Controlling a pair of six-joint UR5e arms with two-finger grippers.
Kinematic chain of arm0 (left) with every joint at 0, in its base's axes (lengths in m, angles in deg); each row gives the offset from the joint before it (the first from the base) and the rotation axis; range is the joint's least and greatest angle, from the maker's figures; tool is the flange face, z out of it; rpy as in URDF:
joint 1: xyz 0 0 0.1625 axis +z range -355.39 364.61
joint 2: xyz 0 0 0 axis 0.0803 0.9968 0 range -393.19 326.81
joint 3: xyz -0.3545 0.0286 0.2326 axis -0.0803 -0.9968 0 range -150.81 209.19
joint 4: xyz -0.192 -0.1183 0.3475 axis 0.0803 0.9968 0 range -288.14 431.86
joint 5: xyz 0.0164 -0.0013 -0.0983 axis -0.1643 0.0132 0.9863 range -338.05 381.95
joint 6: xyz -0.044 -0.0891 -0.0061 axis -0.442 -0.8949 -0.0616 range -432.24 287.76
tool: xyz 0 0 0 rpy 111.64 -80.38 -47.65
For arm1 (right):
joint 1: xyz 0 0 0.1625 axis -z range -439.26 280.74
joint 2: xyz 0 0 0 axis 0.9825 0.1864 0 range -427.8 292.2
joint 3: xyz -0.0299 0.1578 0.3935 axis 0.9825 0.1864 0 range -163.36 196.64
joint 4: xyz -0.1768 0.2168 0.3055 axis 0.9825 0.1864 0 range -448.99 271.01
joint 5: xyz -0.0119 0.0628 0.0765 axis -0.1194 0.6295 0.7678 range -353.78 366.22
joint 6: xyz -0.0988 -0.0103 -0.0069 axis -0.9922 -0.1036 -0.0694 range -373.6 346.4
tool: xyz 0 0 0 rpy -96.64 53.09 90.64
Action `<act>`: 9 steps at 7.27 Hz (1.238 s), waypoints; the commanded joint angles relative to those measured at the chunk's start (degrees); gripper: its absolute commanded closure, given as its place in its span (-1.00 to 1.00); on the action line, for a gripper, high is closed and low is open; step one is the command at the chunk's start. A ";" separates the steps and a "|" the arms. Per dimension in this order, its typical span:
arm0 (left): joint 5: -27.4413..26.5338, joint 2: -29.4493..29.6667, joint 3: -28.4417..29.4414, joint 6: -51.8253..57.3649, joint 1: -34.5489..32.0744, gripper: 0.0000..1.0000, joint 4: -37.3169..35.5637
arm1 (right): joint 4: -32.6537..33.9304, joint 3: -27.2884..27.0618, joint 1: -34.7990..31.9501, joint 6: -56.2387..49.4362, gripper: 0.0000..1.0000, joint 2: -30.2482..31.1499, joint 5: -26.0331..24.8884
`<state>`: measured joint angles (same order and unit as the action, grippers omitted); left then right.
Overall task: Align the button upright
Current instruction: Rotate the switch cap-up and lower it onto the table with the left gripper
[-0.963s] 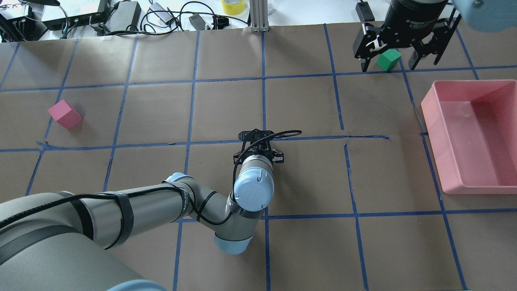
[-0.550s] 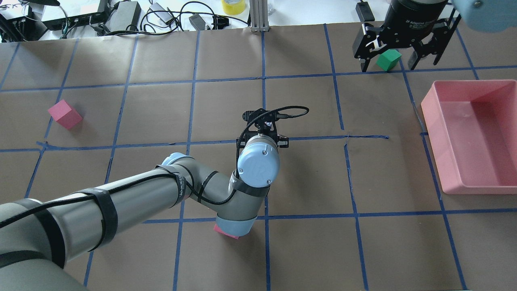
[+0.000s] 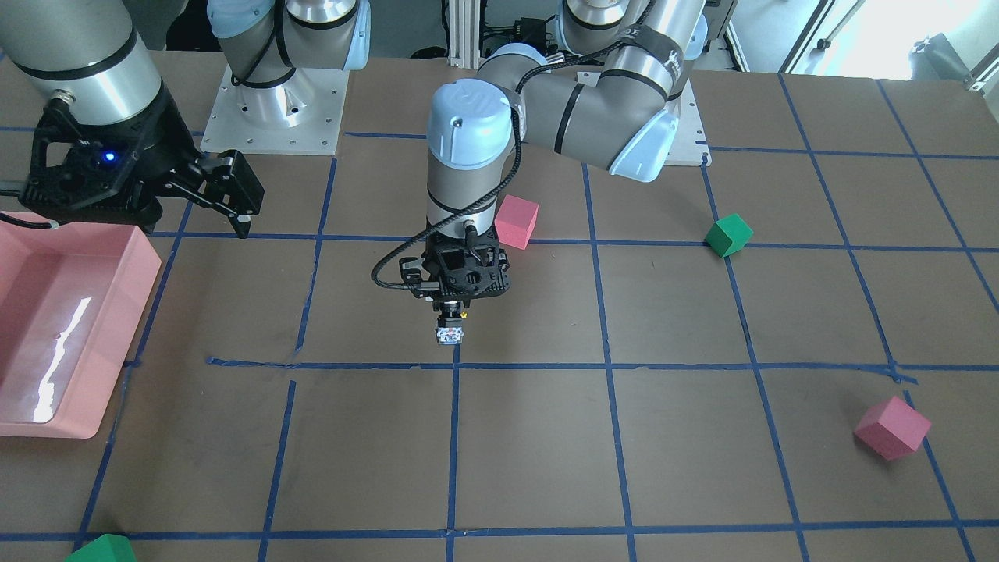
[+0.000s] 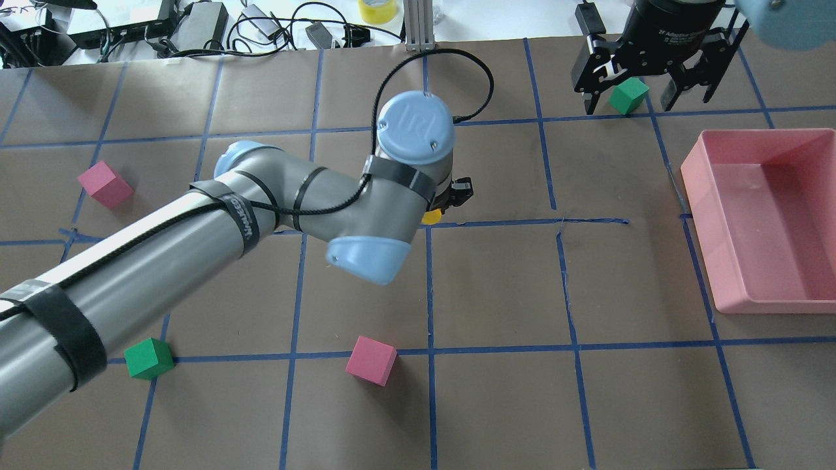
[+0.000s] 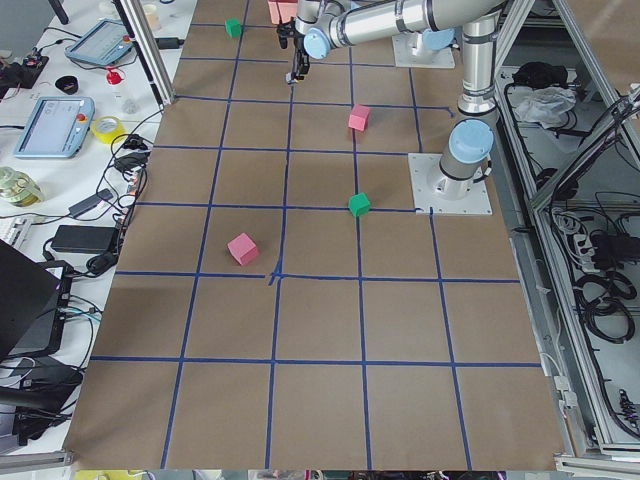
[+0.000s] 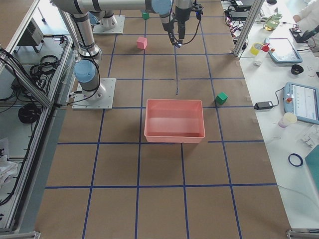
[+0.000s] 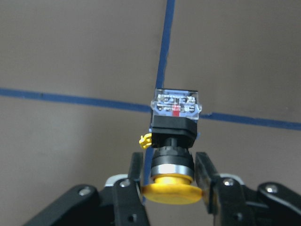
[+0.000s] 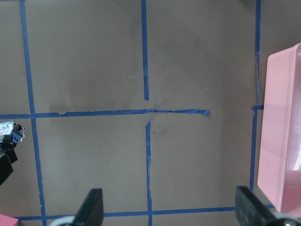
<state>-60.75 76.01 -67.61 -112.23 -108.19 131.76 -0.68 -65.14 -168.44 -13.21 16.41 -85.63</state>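
— Button (image 3: 450,334), where is it in the front view?
— Pinched tight in the left claw (image 3: 451,318), over the middle of the surface (image 3: 702,437), far from every edge.
— And from overhead?
— Only its yellow cap (image 4: 429,218) peeks out under the arm.
— Left wrist view?
— Fingers (image 7: 203,175) squeeze it just under the cap, and its base points down at blue tape (image 7: 165,61).
— Right wrist view?
— The right claw (image 8: 171,212) is spread wide, holding nothing.

My left gripper (image 7: 171,175) pinches the button (image 7: 174,126) by its metal-ringed neck, just under the round yellow cap. It hangs roughly upright near the middle of the table, with the cap towards my wrist and the black body and clear-topped base pointing down. A small yellow tab sticks out from one side.
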 commanded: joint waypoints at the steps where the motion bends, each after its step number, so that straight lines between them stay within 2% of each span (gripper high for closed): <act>1: 16.90 0.75 0.92 -17.49 4.15 1.00 6.28 | -0.42 -0.22 -0.02 -0.12 -1.00 -0.01 0.08; 3: 27.02 1.89 0.65 -30.53 9.49 1.00 6.28 | -0.34 -0.23 -0.02 -0.39 -1.00 -0.01 0.00; 4: 30.81 3.38 0.39 -32.59 11.79 1.00 6.37 | -0.34 -0.23 -0.02 -0.39 -1.00 -0.01 0.00; 7: 36.11 8.30 0.12 -33.50 14.09 1.00 6.02 | -0.42 -0.31 -0.11 -0.39 -1.00 -0.10 -0.09; 9: 35.68 10.33 0.03 -33.23 14.80 1.00 5.84 | -0.51 -0.31 -0.11 -0.39 -1.00 -0.10 -0.09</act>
<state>-25.26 84.94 -67.50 -145.65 -93.91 137.72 -1.16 -65.44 -168.54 -13.60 16.32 -85.71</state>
